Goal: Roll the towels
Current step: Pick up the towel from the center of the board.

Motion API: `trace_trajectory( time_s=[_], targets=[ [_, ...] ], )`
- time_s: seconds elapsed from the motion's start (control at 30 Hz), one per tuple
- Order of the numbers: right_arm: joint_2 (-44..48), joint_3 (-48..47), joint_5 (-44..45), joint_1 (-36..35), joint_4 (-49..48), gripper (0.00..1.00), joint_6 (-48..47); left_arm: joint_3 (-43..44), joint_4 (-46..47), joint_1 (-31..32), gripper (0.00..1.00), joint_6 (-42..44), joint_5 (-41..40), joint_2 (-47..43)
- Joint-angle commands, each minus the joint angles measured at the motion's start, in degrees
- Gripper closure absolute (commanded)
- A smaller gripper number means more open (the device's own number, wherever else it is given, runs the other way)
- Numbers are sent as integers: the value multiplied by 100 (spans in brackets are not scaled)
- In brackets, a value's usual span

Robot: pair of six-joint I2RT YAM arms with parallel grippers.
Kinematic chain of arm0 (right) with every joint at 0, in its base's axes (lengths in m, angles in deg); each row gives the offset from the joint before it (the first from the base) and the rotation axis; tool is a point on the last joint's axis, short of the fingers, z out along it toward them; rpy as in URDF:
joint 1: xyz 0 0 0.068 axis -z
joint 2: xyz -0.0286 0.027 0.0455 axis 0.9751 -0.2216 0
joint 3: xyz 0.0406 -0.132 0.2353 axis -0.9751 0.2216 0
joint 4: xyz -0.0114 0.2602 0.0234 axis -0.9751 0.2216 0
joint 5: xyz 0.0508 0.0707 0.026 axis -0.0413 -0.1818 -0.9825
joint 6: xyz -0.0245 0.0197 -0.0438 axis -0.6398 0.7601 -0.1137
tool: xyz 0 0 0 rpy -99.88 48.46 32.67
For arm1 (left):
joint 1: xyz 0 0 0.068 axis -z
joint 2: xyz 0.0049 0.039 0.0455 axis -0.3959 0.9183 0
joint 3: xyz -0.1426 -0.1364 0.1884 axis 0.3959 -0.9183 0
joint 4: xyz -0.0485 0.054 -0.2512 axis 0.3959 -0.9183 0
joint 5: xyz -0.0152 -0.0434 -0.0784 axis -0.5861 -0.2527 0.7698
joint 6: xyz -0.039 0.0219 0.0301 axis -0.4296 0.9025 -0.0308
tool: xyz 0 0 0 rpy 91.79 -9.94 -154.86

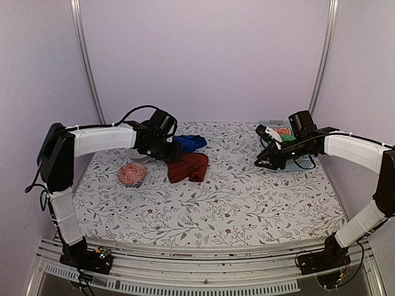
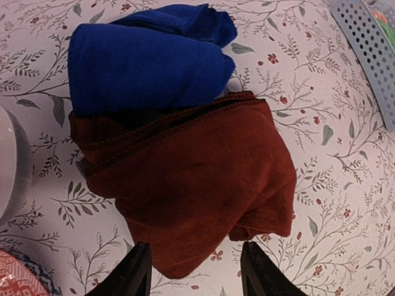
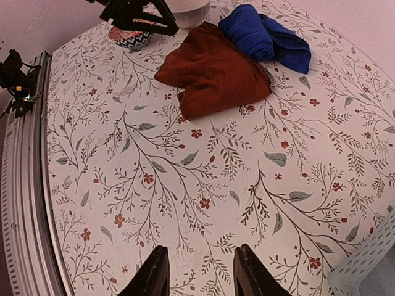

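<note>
Two crumpled towels lie touching at the back left of the flowered table: a dark brick-red towel (image 1: pixel 188 166) (image 2: pixel 191 179) (image 3: pixel 213 71) and, behind it, a royal blue towel (image 1: pixel 190 142) (image 2: pixel 145 58) (image 3: pixel 262 34). My left gripper (image 1: pixel 165 151) (image 2: pixel 196 274) hovers at the red towel's near edge. It is open, and the fingertips are still well above the towel, with nothing between them. My right gripper (image 1: pixel 264 161) (image 3: pixel 200 274) is open over bare tablecloth at the right, far from both towels, with nothing between its fingers.
A patterned bowl with a red-orange inside (image 1: pixel 132 174) (image 3: pixel 133 37) sits left of the red towel, and a white bowl (image 3: pixel 185 6) (image 2: pixel 9 166) stands behind it. A pale blue perforated basket (image 1: pixel 290 161) (image 2: pixel 370 55) (image 3: pixel 370 265) holds green and orange cloths at the back right.
</note>
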Motion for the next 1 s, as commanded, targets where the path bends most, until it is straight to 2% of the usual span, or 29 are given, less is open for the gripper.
trace_trajectory(
  time_s=[0.0,0.23,0.3,0.37,0.5,0.53,0.63,0.77,0.83,0.97],
  targets=[
    [184,26,-38,-45,133,64,-241,282,-157,-425,50,-237,69,321],
    [179,40,-17,-51,177,64,-306,901,-71,-667,50,-33,359,1136],
    [170,49,5,-40,188,64,-321,1072,-114,-681,54,-17,349,1281],
    [151,57,14,-45,197,64,-333,1213,-114,-682,64,3,363,1367],
    [130,78,23,-45,224,64,-359,1509,-243,-621,97,82,375,1291],
    [127,79,24,-49,214,65,-364,1572,-262,-586,100,145,390,1199],
    [107,27,-4,-42,183,70,-296,1859,-266,-403,100,402,643,812],
    [56,-291,-19,198,177,75,61,1889,440,218,100,1161,1718,-171],
    [75,-527,-366,501,203,76,207,1456,1182,676,100,1780,2486,-771],
    [115,-730,-767,1019,206,77,546,316,1718,1258,100,2471,2726,-1526]
  ],
)
